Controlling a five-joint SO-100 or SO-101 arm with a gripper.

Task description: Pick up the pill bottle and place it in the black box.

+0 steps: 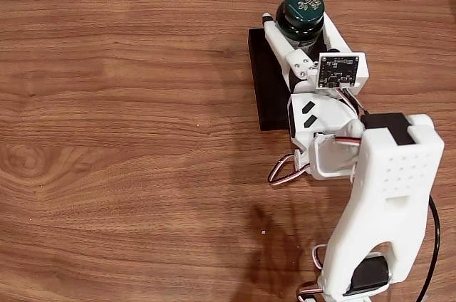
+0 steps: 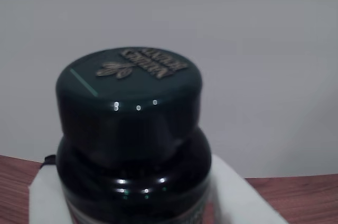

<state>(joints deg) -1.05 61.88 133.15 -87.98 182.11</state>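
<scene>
Clearly the pill bottle [image 1: 301,11] is caught between the two white fingers of the end effector [image 1: 299,28], one finger [image 1: 278,42] running along its left side in the fixed view and the other along its right. It is held upright with its dark green cap [image 1: 304,1] facing up, white printing legible on top. Whether its base rests on anything or hangs clear cannot be told from above.

In the wrist view the bottle [image 2: 132,150] fills the lower middle of the picture: the cap [image 2: 129,94] with its pale lettering, then the glossy dark shoulder below catching small points of light. A white finger [image 2: 45,197] shows at the bottle's left and more white plastic at its right.

Under and behind the end effector in the fixed view lies the black box [image 1: 267,85], a flat dark rectangle of which the left part shows; the rest is hidden by the arm. The bottle appears at the box's far end, near its upper edge.

The white arm [image 1: 385,188] reaches up from the lower right, with a small circuit board [image 1: 337,69] at its wrist and loose wires [image 1: 285,170] looping beside it. All of this stands on a wood-grain bench [image 1: 128,138], with a pale wall [image 2: 253,49] behind.
</scene>
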